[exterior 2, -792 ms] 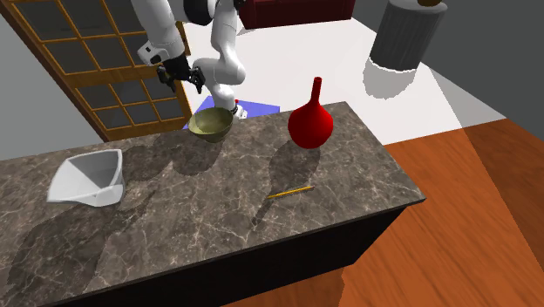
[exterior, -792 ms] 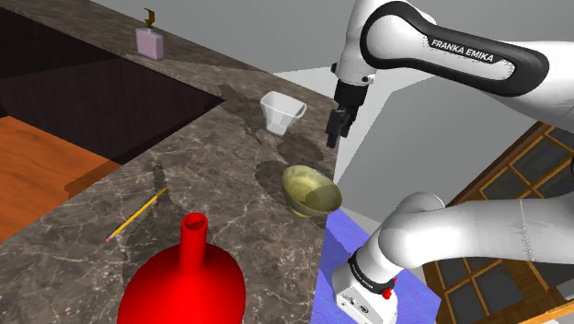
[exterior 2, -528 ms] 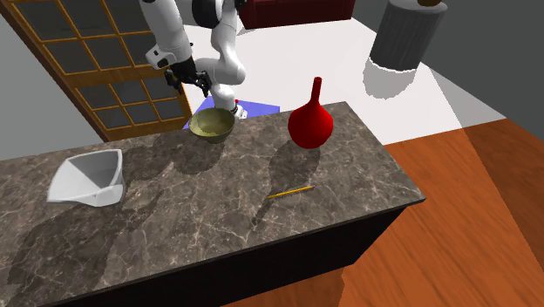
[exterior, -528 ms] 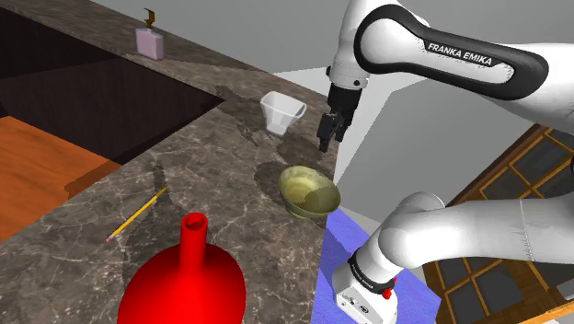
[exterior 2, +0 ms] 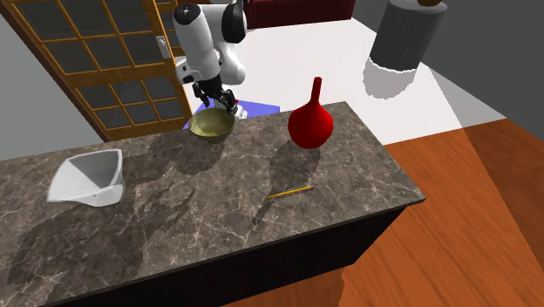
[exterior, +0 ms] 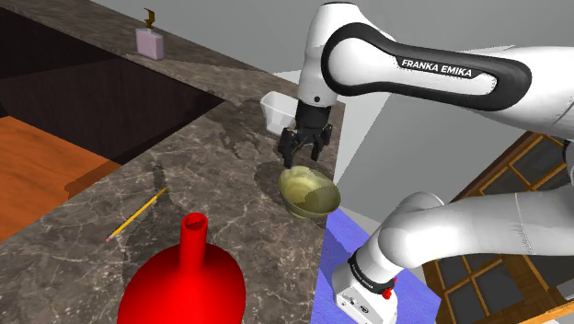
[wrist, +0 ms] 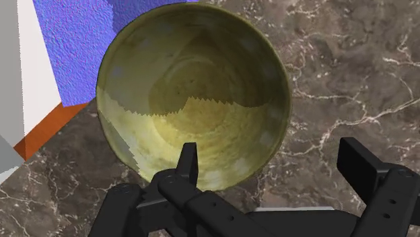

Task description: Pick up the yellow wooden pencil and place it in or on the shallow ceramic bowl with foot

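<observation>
Though wide apart, jaws just over olive bowl point(exterior: 310, 193) on marble counter point(exterior: 198, 152), wood floor point(exterior: 37, 161) beyond

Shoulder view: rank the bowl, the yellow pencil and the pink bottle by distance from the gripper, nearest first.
1. Olive bowl: just below the open gripper.
2. Yellow pencil: lying well off towards that view's left.
3. Pink bottle: at the far back corner, that view's upper left.
</observation>
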